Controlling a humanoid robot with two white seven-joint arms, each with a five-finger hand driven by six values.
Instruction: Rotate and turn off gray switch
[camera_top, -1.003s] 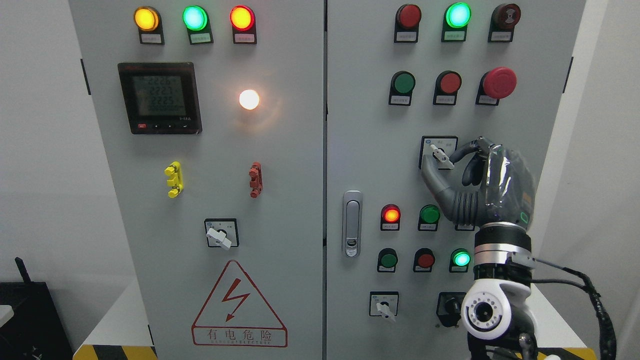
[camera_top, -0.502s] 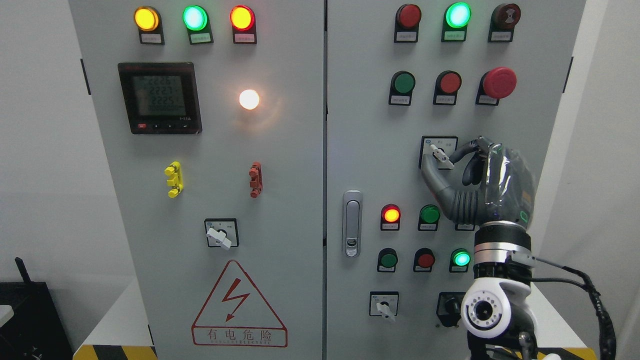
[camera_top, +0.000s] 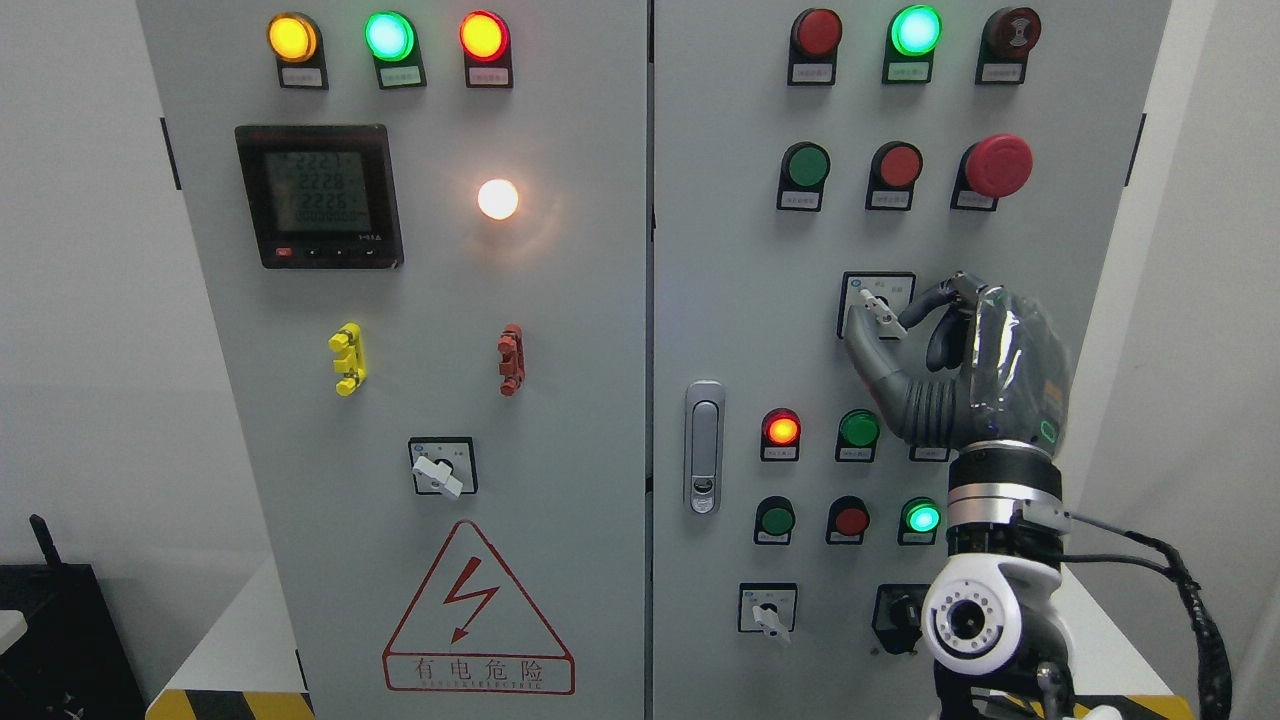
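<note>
One right hand (camera_top: 960, 350), fingers pinching gray switch (camera_top: 880, 312) on cabinet door (camera_top: 730, 300).

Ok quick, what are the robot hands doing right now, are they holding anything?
Right robot hand: shut on the gray switch, pinching its handle between thumb and fingers.
Left robot hand: not in the picture, so cannot be told.

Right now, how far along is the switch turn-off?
Done: the right hand has reached the gray switch on the right door, with thumb and a fingertip pinching its lever. In hand: the twist; the lever sits tilted, upper-left to lower-right. Left: completing the rotation to off and letting go. The left hand isn't visible.
</note>
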